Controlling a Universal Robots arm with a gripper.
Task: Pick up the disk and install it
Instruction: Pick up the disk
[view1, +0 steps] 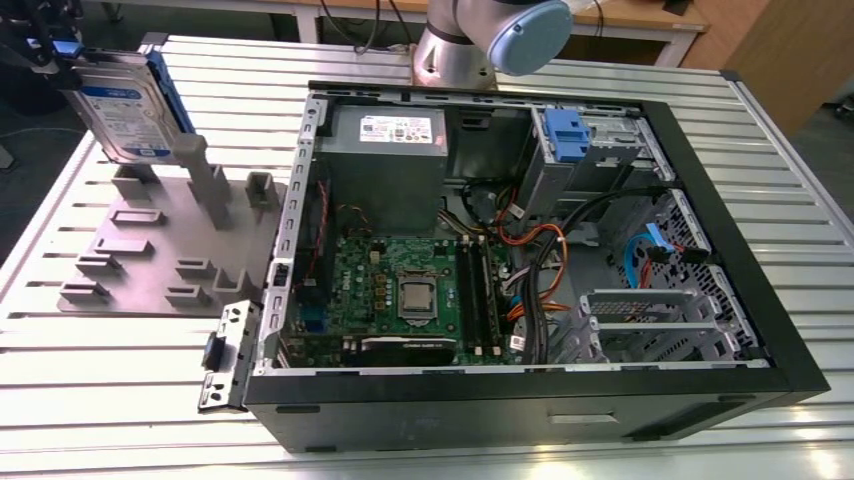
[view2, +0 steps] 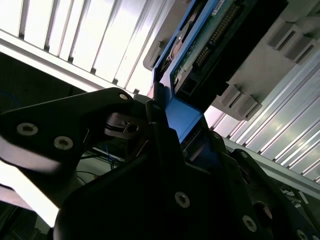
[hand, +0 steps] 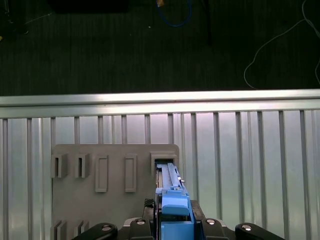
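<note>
The disk (view1: 127, 110) stands upright at the grey holder (view1: 147, 250), with the tool (hand: 174, 217) clamped on its blue edge. It is not in the computer case (view1: 534, 250) yet.

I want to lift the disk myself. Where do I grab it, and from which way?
Grab the disk by the blue frame on its top end, coming straight down from above. It stands on edge at the grey holder, so that end sticks up free. The gripper pinches it there.
</note>
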